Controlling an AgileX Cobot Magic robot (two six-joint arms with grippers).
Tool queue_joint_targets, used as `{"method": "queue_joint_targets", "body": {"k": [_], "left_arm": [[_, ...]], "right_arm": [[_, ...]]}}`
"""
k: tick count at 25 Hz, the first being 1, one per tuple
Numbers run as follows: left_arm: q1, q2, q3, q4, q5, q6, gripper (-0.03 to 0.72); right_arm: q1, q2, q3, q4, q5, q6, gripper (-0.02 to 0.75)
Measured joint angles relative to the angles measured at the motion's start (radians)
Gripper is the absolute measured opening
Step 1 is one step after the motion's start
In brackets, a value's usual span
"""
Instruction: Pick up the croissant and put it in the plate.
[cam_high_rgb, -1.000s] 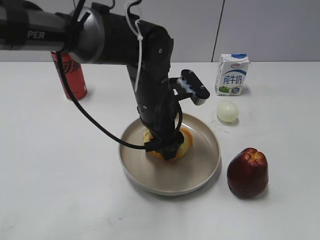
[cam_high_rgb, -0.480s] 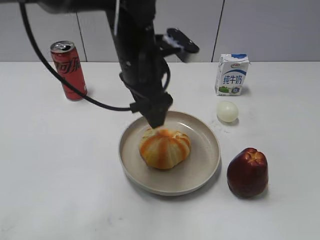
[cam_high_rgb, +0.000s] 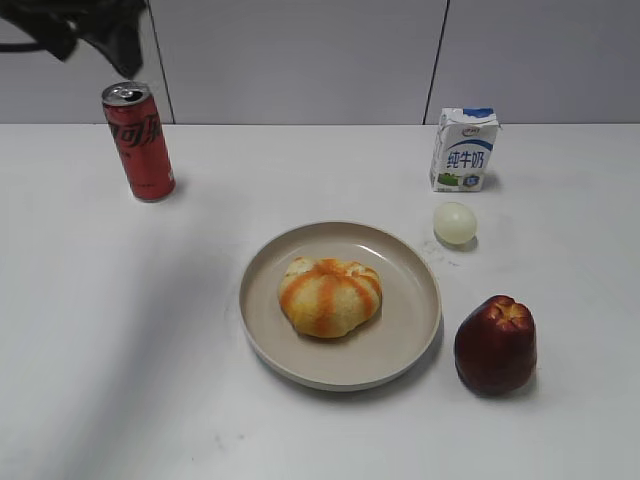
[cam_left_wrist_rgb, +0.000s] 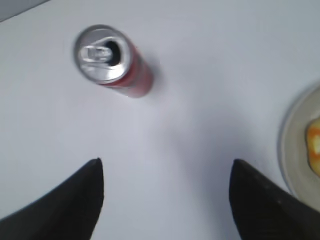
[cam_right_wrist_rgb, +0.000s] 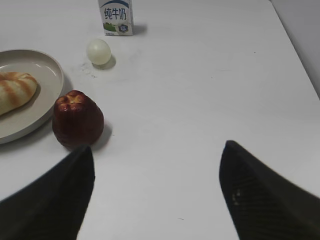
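The croissant (cam_high_rgb: 330, 296), a lumpy bun with orange and pale yellow stripes, lies in the middle of the beige plate (cam_high_rgb: 410, 330). Both also show at the left of the right wrist view: croissant (cam_right_wrist_rgb: 15, 90), plate (cam_right_wrist_rgb: 47, 75). A sliver of the plate (cam_left_wrist_rgb: 295, 145) shows at the right edge of the left wrist view. My left gripper (cam_left_wrist_rgb: 165, 170) is open and empty, high above the table by the cola can; only a dark part of it (cam_high_rgb: 95, 30) shows in the exterior view's top left corner. My right gripper (cam_right_wrist_rgb: 157, 150) is open and empty over bare table.
A red cola can (cam_high_rgb: 138, 140) stands at the back left, also in the left wrist view (cam_left_wrist_rgb: 107, 57). A milk carton (cam_high_rgb: 463, 148) stands at the back right, a pale egg (cam_high_rgb: 454, 222) before it. A dark red apple (cam_high_rgb: 495, 343) sits right of the plate.
My left gripper let go of the croissant, rose from the plate and swung away up and to the left. The croissant stays in the plate.
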Motion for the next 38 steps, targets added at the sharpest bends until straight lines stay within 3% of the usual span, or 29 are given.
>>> {"method": "queue_joint_targets", "body": {"k": [5,11,15,22,28,38], "left_arm": [[0.147,-0.116,0.121,0.033,-0.001,-0.025,0.590],[0.306,-0.309,0.420,0.045,0.002,-0.034,0.590],[0.369,-0.484,0.628,0.052,0.003,-0.035,0.590],[0.383,-0.815,0.997,0.034,-0.015,-0.035,0.590],[0.383,-1.115,1.227,0.006,-0.020,-0.035,0.590],[0.383,-1.602,1.289,-0.027,-0.123,-0.036,0.589]], "right_arm": [[0.000,0.000,0.000,0.000,0.000,0.000,0.588],[0.000,0.000,0.000,0.000,0.000,0.000,0.588],[0.000,0.000,0.000,0.000,0.000,0.000,0.588],[0.000,0.000,0.000,0.000,0.000,0.000,0.588],[0.000,0.000,0.000,0.000,0.000,0.000,0.588],[0.000,0.000,0.000,0.000,-0.001,0.000,0.588]]}}
